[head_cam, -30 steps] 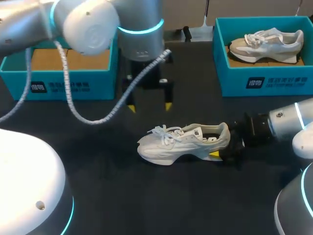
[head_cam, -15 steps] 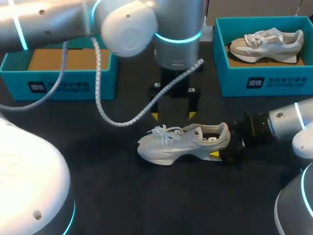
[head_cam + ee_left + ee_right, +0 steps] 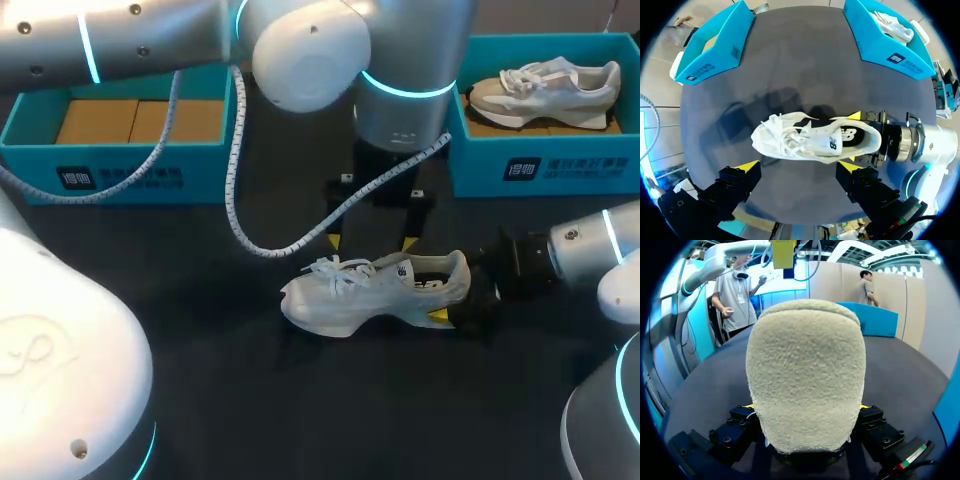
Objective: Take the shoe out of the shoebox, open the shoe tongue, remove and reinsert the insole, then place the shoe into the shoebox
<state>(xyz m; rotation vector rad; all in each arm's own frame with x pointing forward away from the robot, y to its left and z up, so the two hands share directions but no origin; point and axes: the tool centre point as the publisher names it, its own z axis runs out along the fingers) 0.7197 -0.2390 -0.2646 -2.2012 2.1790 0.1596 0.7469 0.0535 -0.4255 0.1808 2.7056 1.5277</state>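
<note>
The shoe is pinched at the heel by the right gripper, one finger on each side. The left gripper is held spread wide above the shoe's middle, with nothing touched. The shoe is stood upright on its sole on the table, toe pointed to the left side, outside both boxes. A second shoe is seen in the right box. Brown cardboard is seen in the left box.
</note>
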